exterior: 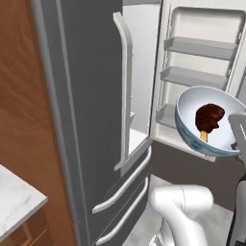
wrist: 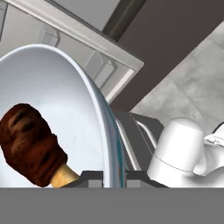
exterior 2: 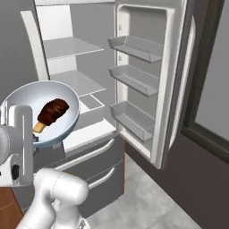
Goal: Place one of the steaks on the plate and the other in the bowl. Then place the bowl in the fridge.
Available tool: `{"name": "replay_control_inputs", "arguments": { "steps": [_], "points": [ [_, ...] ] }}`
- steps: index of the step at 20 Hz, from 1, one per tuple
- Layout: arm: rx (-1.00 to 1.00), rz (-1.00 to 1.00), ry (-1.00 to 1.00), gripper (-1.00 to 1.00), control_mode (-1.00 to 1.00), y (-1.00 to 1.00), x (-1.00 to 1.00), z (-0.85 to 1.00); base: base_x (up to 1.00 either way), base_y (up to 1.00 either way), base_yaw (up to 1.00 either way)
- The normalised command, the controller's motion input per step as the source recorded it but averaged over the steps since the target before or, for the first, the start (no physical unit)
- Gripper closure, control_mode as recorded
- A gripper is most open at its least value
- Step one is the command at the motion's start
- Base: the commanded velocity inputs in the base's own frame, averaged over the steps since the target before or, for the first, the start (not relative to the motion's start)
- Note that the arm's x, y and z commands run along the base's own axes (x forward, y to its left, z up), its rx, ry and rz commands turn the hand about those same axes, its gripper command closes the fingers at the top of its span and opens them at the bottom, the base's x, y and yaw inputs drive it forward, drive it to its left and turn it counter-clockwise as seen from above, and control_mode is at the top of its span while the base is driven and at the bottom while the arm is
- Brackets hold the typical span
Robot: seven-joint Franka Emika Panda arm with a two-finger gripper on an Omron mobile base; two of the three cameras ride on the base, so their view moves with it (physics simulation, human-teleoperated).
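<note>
Fridge door [exterior: 86,120]: the closed grey leaf with its long pale handle stands at the left in the left base view.
Fridge interior [exterior 2: 78,80]: the other door [exterior 2: 147,80] is swung wide, baring light shelves; this is likely the way in for the bowl.
Bowl [exterior: 214,120]: carried in the air in front of the open fridge, not yet on a shelf, tipped steeply so its mouth faces the cameras. The tilt seems to follow from a pinch at one edge alone.
Steak [exterior: 210,117]: lies against the bowl's inner wall, its orange-yellow end lowest; it looks liable to slide if the bowl tips further.
Gripper [wrist: 114,178]: pinching the bowl's rim, one finger inside the wall and one outside, in the hand view. The steak sits just beside the inner finger, apart from it.
Next move: judged to be forward onto a shelf.
</note>
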Motion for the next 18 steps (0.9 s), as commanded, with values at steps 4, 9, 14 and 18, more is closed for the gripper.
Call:
{"name": "replay_control_inputs", "arguments": {
  "steps": [4,9,14,18],
  "points": [
    [0.00,0.00,0.00,1.00,1.00,0.00,0.00,0.00,0.58,-0.19,0.18],
    [0.00,0.00,0.00,1.00,1.00,0.00,0.00,0.00,0.44,-0.02,0.21],
    [0.00,0.00,0.00,1.00,1.00,0.00,0.00,0.00,0.54,-0.17,0.26],
    [0.00,0.00,0.00,1.00,1.00,0.00,0.00,0.00,0.62,-0.02,0.30]
  ]
}}
